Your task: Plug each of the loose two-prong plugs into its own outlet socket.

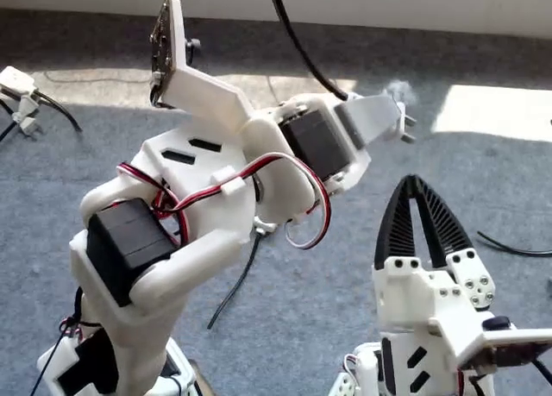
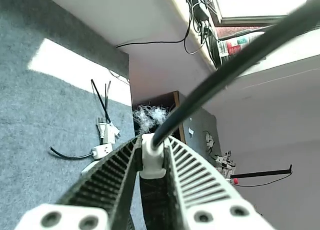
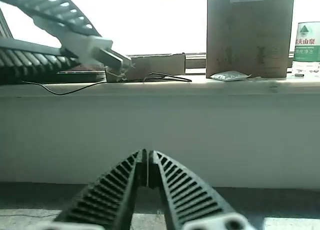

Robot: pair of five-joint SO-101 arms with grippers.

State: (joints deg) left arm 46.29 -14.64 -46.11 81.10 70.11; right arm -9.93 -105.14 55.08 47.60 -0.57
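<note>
1. R gripper: clenched on nothing, fingers pressed flat together and pointed up. It is stood beside the L arm, apart from the plug.
2. L gripper: held high over the carpet and clamped on a white two-prong plug, which is pinched between both fingers near the tips.
3. Plug axis: the long axis is laid along the fingers. The prongs are seen past the fingertips, pointed away from the wrist. The black cable is led off the back end, up and close past the wrist cam.
4. Key relation: two small white cabled pieces are seen on the carpet beyond and below the L tips, well apart from the plug. They are judged to be sockets and/or more loose plugs, but which is which can't be told. The R arm is nearer them, but the L arm already has the plug, so the insertion is judged to be its job. The prongs are pointed roughly sideways, not at the carpet, so a tilt down and a descent are prob. needed before line-up.
5. Receptacles: no slot faces can be made out on those pieces, so whether any is occupied can't be told.
6. Far side: one more white cabled piece is lain at the carpet's edge, well away from both grippers, type unclear.
</note>
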